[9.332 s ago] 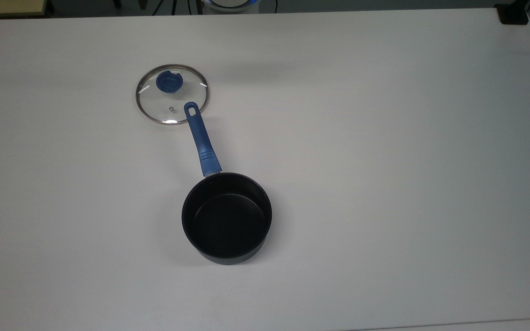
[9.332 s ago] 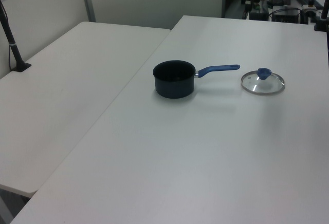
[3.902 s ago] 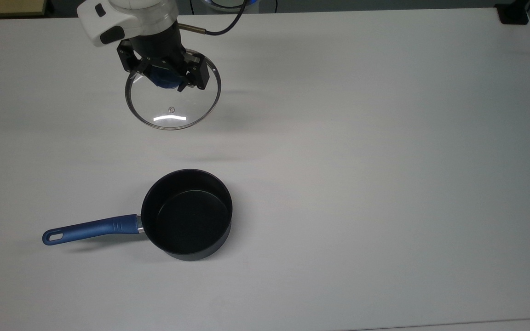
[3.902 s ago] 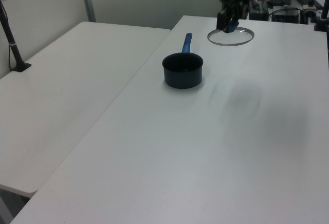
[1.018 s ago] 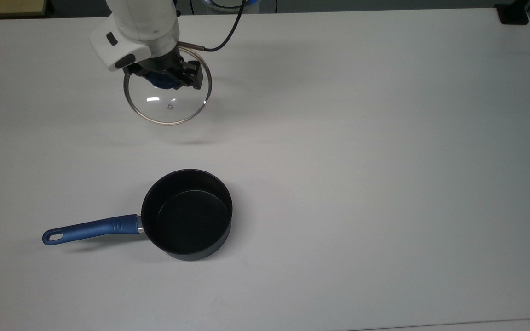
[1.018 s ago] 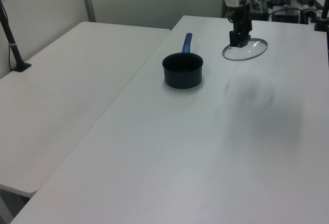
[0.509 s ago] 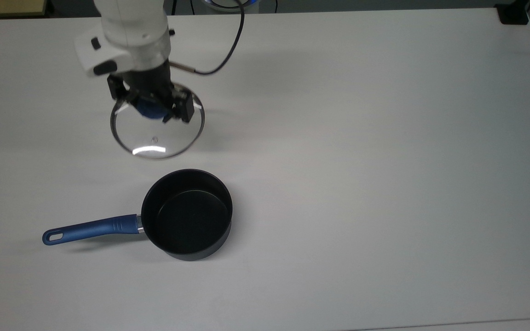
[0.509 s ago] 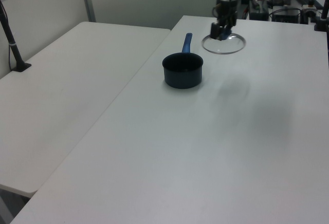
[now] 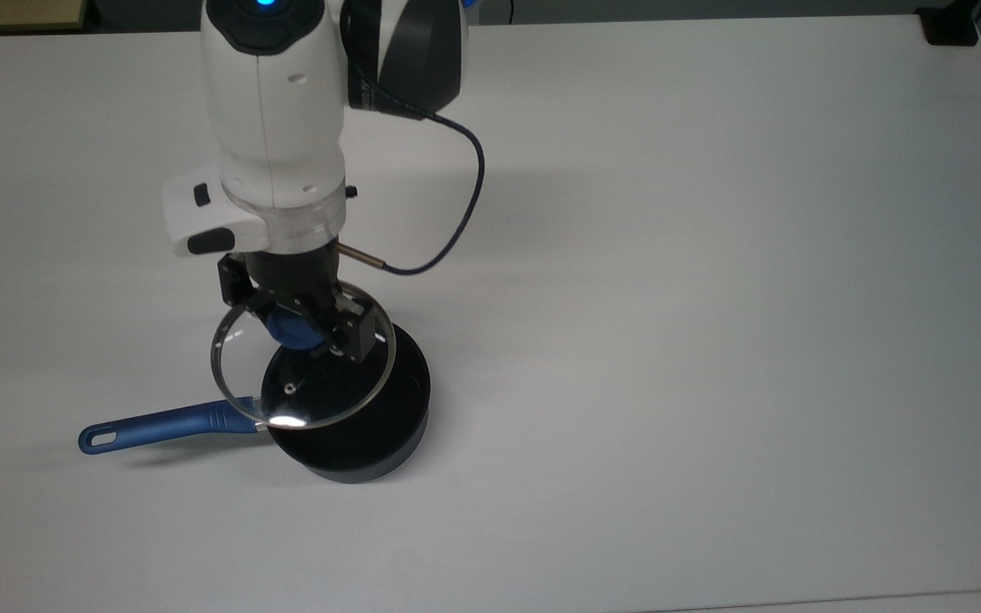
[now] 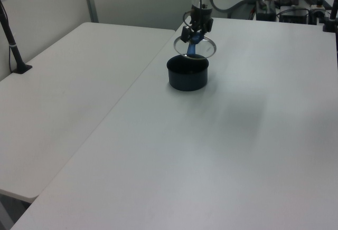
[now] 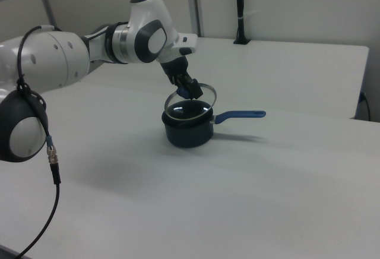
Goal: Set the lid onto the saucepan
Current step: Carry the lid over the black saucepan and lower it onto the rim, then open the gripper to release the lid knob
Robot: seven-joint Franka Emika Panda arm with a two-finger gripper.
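Observation:
The saucepan (image 9: pixel 401 409) is a small black pan standing on the white table (image 9: pixel 712 340), with its long blue handle (image 9: pixel 167 423) pointing to the top view's left. My gripper (image 9: pixel 296 328) is shut on the blue knob of the lid (image 9: pixel 239 366), a clear glass disc with a metal rim. The lid hangs tilted just above the pan, overlapping its opening and offset toward the top view's upper left. The left view shows the gripper (image 10: pixel 194 34) and lid (image 10: pixel 203 42) above the saucepan (image 10: pixel 187 74). The right view shows the gripper (image 11: pixel 189 89), lid (image 11: pixel 205 100) and saucepan (image 11: pixel 189 133).
My white arm (image 9: pixel 273 128) and its dark cable (image 9: pixel 465 213) reach in from the top view's upper edge. A second white table (image 10: pixel 63 93) adjoins on the left view's left, with a black clamped post (image 10: pixel 13 45). A black object (image 9: pixel 950 25) sits at the top view's upper right corner.
My gripper has carried the lid from the far side of the table down the top view to above the saucepan. The saucepan has stayed put over the last second.

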